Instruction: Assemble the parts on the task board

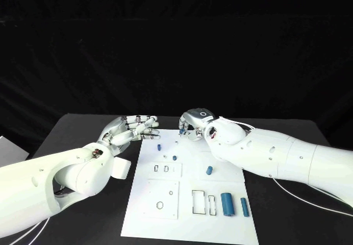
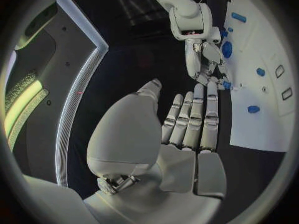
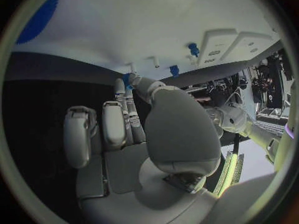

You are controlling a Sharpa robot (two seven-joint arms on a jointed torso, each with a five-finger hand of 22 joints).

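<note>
At the far edge of the task board (image 1: 188, 214), the right hand (image 1: 195, 126) pinches a small blue part (image 1: 181, 131) between thumb and fingertips, just above the black surface (image 1: 294, 214) where the white plate ends. The right wrist view shows that same blue piece (image 3: 127, 79) caught at the tips of the fingers (image 3: 121, 92), with the board's edge just beyond.

On the board itself, a small blue peg (image 1: 159, 147) stands near the far end, with a smaller blue piece (image 1: 174, 157) a little nearer and an oblong blue part (image 1: 209, 170) lying toward the right side. 2 blue cylinders lie side by side at the near right: a thick one (image 1: 227, 203) and a slim one (image 1: 245, 206). Rectangular and oval cut-outs sit in raised white blocks on the board's left half.

Beside the board's far left corner, the left hand (image 1: 135, 128) hovers with its fingers (image 2: 196, 117) straight and close together, holding nothing.
</note>
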